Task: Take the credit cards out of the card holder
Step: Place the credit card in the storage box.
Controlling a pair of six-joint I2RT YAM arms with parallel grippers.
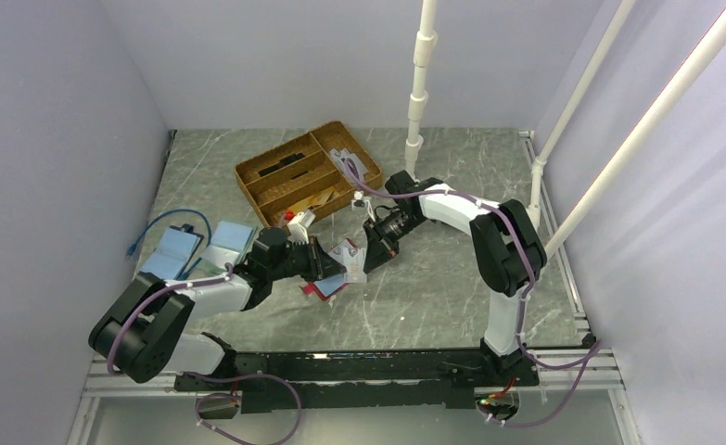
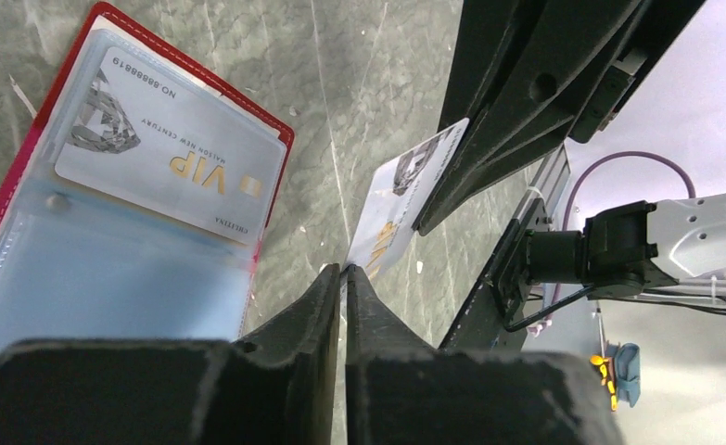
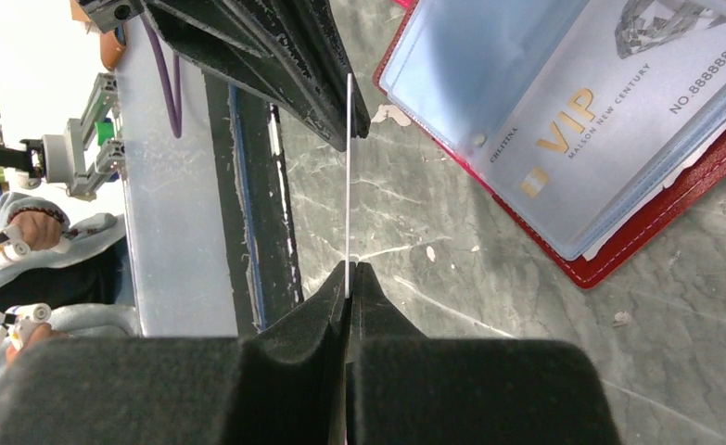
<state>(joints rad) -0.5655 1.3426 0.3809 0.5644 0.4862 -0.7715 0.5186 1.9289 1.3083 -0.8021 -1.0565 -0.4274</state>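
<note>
Card holder (image 2: 108, 278), red and folded open, lies flat on the grey marbled table (image 2: 377, 74) just beside and below the left claw (image 2: 345, 273), with a silver-grey VIP card (image 2: 169, 148) tucked in its clear pocket. The left claw is clenched, its tips pinching one corner of a second silver-grey card (image 2: 401, 209) that is held clear of the table. That card's long axis runs crosswise to the line from the left claw to the right claw (image 3: 348, 271), which is clamped on the opposite long edge. Both claws grasp it at once, tip facing tip. The coming move likely turns on one claw letting go. The holder and its pocketed card sit nearer the left arm.
</note>
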